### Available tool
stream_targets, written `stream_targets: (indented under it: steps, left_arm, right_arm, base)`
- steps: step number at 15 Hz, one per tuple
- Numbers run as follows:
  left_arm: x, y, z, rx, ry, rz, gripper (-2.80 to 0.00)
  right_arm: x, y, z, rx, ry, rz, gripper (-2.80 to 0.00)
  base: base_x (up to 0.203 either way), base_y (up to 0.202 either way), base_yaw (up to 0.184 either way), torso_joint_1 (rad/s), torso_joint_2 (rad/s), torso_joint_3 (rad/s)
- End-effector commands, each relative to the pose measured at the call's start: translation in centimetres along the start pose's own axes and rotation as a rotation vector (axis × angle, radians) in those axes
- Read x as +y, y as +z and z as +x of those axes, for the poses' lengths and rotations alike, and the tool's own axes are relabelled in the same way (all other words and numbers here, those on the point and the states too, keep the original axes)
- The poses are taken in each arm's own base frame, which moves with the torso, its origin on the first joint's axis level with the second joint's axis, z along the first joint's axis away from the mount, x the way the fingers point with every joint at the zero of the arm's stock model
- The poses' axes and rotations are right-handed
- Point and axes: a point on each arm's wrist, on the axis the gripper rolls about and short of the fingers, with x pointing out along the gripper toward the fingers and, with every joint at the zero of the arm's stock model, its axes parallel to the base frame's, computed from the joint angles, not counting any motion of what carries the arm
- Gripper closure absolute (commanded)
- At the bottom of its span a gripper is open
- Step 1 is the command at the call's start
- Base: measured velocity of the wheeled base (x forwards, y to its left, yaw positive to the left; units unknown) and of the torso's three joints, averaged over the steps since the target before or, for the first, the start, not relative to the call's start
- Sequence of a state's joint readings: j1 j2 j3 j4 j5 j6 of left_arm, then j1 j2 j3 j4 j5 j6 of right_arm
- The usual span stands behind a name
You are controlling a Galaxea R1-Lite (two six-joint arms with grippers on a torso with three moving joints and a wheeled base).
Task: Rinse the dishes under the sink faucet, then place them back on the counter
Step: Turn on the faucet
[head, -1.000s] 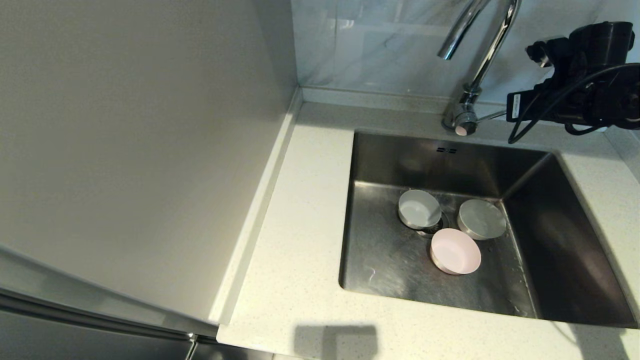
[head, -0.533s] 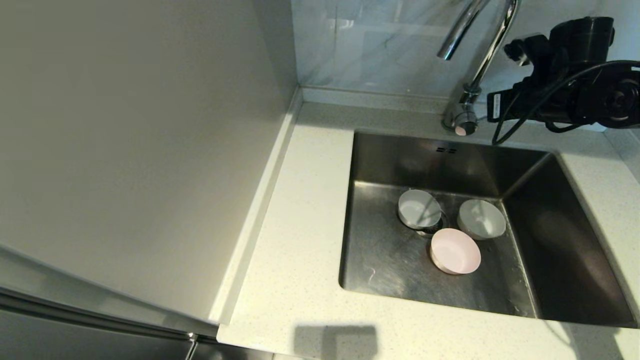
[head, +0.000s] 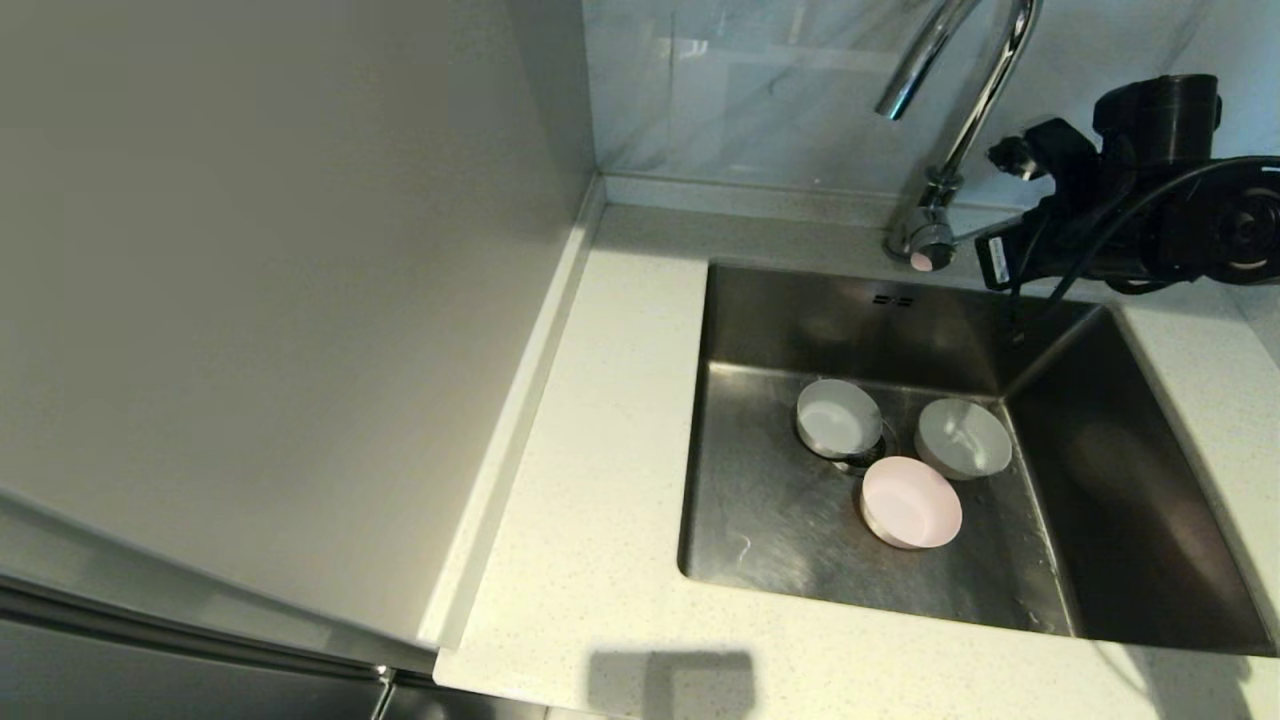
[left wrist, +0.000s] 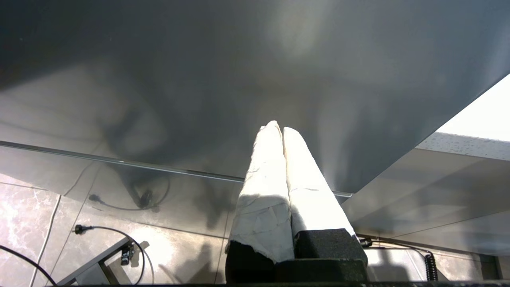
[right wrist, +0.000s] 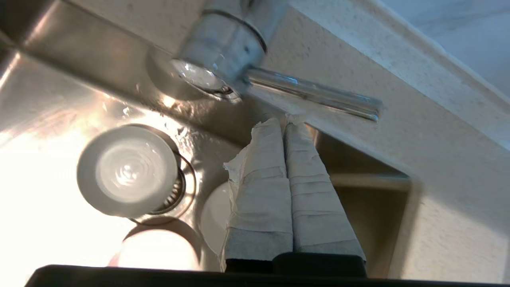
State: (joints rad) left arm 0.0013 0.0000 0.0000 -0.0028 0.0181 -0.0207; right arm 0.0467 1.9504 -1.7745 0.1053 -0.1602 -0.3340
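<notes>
While bowls (head: 905, 455) fill sink (head: 1120, 500), speckled counter (head: 610, 450)

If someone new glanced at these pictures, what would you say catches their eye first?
Probably the three small bowls on the floor of the sink: a pale pink bowl nearest the robot, two greyish-white ones behind it by the drain. Next, the right gripper, fingers together, just beneath the faucet lever.

Three upright bowls (head: 905, 455) on sink (head: 780, 520) floor
</notes>
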Motion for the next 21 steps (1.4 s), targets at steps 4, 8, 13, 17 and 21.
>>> stream_targets:
  steps: [4, 8, 13, 17, 21]
  left_arm:
    - [0.0, 0.0, 0.0, -0.003, 0.001, -0.001, 0.0]
    - [0.0, 0.0, 0.0, -0.003, 0.001, -0.001, 0.0]
    - [0.0, 0.0, 0.0, -0.003, 0.001, -0.001, 0.0]
    - [0.0, 0.0, 0.0, -0.003, 0.001, -0.001, 0.0]
    - [0.0, 0.0, 0.0, -0.003, 0.001, -0.001, 0.0]
  right_arm:
    - [-0.4, 1.2, -1.4, -0.062, 0.049, 0.074, 0.0]
    - [0.0, 2.1, -0.4, -0.096, 0.045, 0.132, 0.0]
    - [-0.1, 2.4, 2.6, -0.181, -0.086, 0.137, 0.0]
    - [-0.7, 0.8, 4.0, -0.137, -0.127, 0.084, 0.0]
    - [-2.2, 0.0, 3.3, -0.107, -0.136, -0.003, 0.0]
  base:
    - [0.0, 0.0, 0.0, 0.0, 0.0, 0.0]
    - [0.0, 0.0, 0.0, 0.0, 0.0, 0.0]
    - [0.0, 0.0, 0.0, 0.0, 0.0, 0.0]
    - [0.0, 0.0, 0.0, 0.0, 0.0, 0.0]
    - [0.0, 0.0, 0.0, 0.0, 0.0, 0.0]
